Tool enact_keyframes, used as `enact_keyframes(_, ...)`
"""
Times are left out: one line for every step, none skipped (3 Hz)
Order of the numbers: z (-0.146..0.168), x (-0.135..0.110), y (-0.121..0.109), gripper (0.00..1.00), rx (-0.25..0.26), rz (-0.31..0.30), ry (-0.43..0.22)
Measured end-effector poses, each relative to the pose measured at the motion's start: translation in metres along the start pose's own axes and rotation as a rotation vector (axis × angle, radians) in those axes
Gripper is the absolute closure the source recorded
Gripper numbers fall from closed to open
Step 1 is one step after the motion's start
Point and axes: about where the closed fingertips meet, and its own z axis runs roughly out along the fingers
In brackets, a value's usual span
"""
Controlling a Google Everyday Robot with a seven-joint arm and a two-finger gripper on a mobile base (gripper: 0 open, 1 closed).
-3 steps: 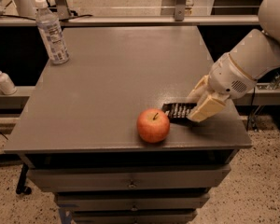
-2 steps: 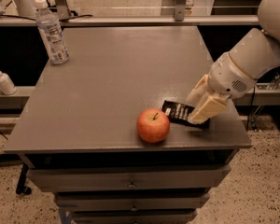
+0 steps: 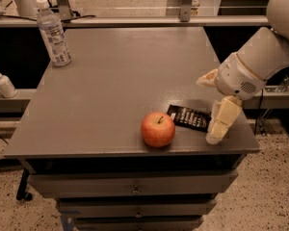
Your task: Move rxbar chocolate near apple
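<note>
ur gripper (image 3: pixel 215 101) hangs over the table's (image 3: pixel 111 81) front-right corner, fingers spread wide, pinching nothing. lower finger is just beside the bar's right end. rxbar chocolate (image 3: pixel 189 117) lies flat just right of the apple (image 3: pixel 158 129), both near the front edge. bar's long axis runs left-right, right end dipping slightly frontward. open top behind & to the left; water bottle (image 3: pixel 53 32) in back-left corner.

The one camera looks steeply down from above the near edge of the flat grey table (image 3: pixel 111 90), fairly close, facing 12 o'clock; the cream two-finger gripper (image 3: pixel 209 110) hangs at 4 o'clock.
</note>
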Motion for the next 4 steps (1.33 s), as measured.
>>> enact_keyframes(-0.023, 0.012, -0.021, 0.0, 0.094, 0.014, -0.025)
enact_keyframes(-0.06, 0.023, -0.062, 0.0, 0.258, 0.032, -0.08)
enact_keyframes(-0.093, 0.022, -0.102, 0.0, 0.414, 0.066, -0.176)
enact_keyframes(-0.112, 0.001, -0.13, 0.0, 0.495, 0.084, -0.307)
